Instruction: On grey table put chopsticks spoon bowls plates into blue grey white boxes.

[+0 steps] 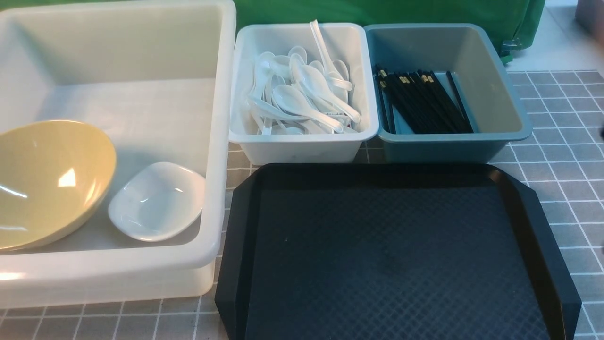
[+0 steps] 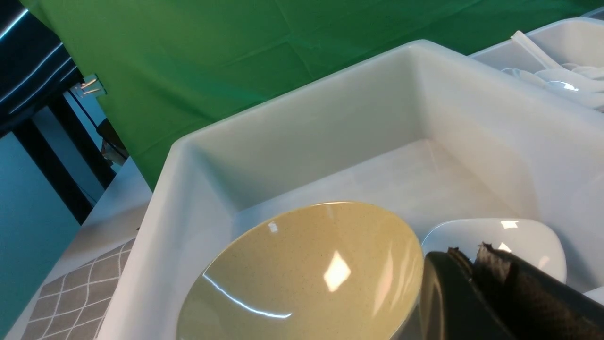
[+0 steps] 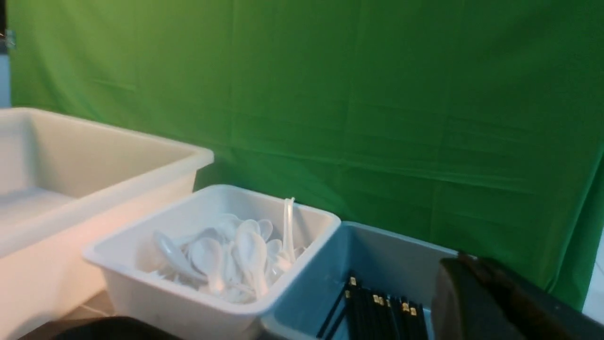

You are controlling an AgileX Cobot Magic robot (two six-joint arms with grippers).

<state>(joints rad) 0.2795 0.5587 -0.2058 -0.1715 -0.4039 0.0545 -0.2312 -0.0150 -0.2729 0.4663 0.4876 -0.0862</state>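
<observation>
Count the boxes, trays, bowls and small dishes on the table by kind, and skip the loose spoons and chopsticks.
Boxes: 3 (large white box, small white box, blue-grey box)
Trays: 1 (black tray)
Bowls: 1 (yellow bowl)
Small dishes: 1 (white dish)
Total: 6

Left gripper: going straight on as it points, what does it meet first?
Probably the green cloth behind the boxes; the yellow bowl lies below that line. Depth is unclear.
</observation>
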